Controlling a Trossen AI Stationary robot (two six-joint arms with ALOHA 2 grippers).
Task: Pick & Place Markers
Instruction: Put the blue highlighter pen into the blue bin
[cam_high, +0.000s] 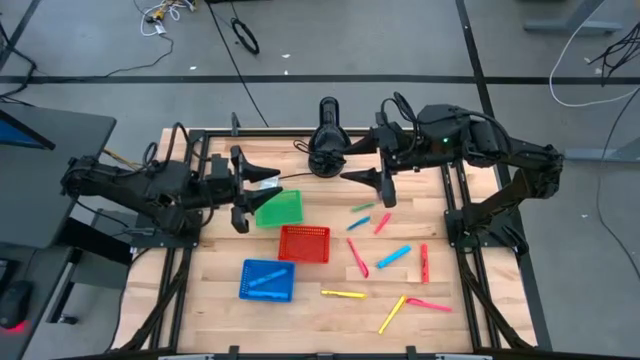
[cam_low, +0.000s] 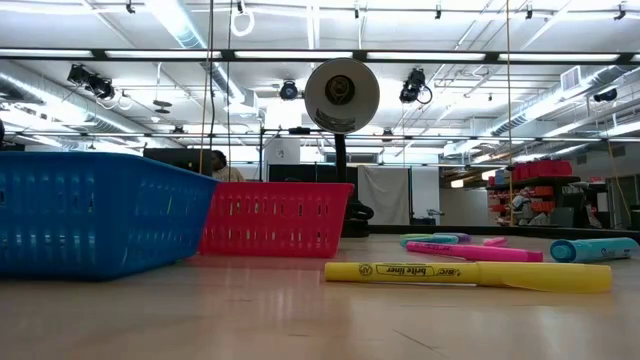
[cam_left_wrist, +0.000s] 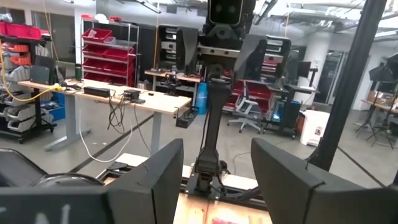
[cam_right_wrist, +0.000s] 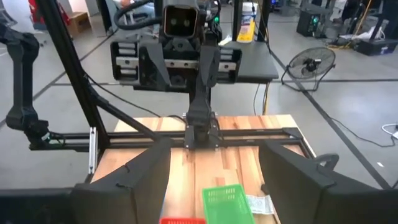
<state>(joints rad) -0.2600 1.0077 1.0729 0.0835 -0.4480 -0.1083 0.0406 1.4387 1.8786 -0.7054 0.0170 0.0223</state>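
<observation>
The left tool hangs above the far-left part of the wooden worktop, just left of the green basket, its two dark fingers spread apart with nothing between them. The right tool is raised over the far edge of the worktop, beyond and to the right of the green basket; its fingers are spread as well and hold nothing.

Taking the red basket as the landmark: the green basket lies just behind it and slightly to its left, touching or nearly touching its corner, and the blue basket lies in front of it to the left, with a blue marker lying inside. All the other markers are on the bare worktop to the right of the red basket. Closest is a pink marker, just beside it. Farther right are a light blue marker and a red one. Behind these, toward the right tool, lie a green marker, a blue one and a pink one. In front and to the right lie a yellow highlighter, a second yellow marker and a pink marker.

In the low view the yellow highlighter lies nearest, with the blue basket and red basket to its left.
</observation>
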